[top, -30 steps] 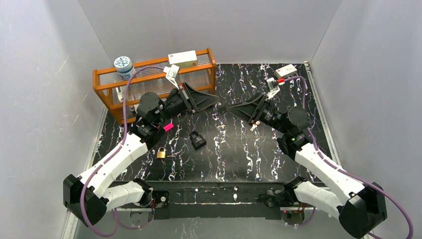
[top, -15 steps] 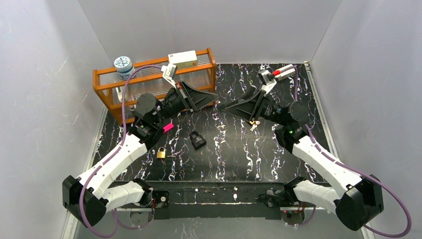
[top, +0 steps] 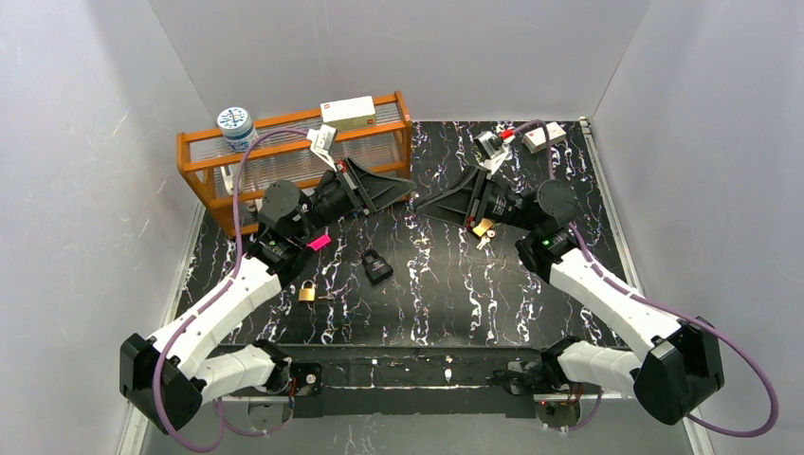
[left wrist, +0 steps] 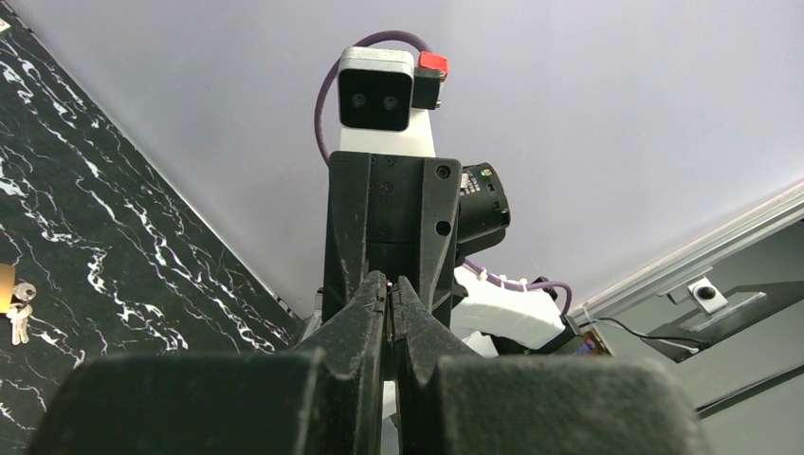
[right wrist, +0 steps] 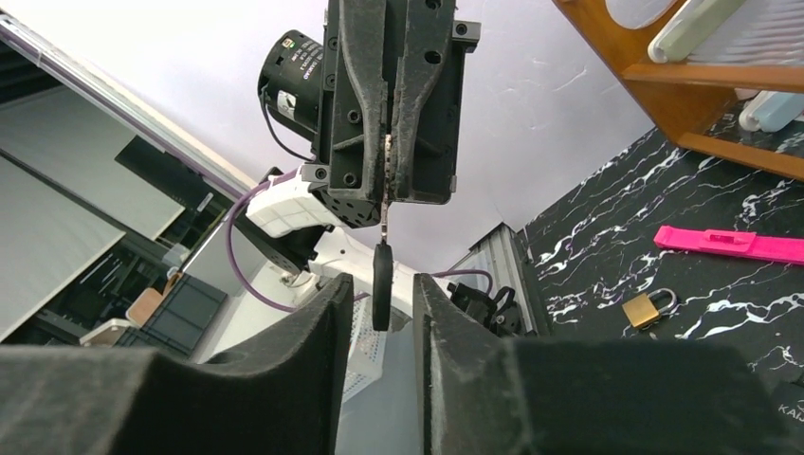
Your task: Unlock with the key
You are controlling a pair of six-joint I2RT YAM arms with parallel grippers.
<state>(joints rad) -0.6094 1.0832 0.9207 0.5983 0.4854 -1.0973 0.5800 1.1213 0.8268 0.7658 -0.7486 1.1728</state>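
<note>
Progress is sitting at an early stage: you are holding the black-headed metal key (right wrist: 381,284) aloft, its thin shank clenched in the left gripper (right wrist: 387,142). The right gripper (top: 424,203) is facing it, fingers (right wrist: 322,332) spread either side of the key's head and grasping nothing. The small brass padlock (top: 306,292) and the black padlock (top: 377,268) are lying untouched on the marbled black table (top: 427,313), so inserting and turning are, by my judgement, still outstanding. Only the right wrist view is showing the key; the left wrist view is hiding it behind the clamped fingers

Left arm (top: 228,296) and right arm (top: 607,299) angled toward each other, left jaws shut, right jaws parted
</note>
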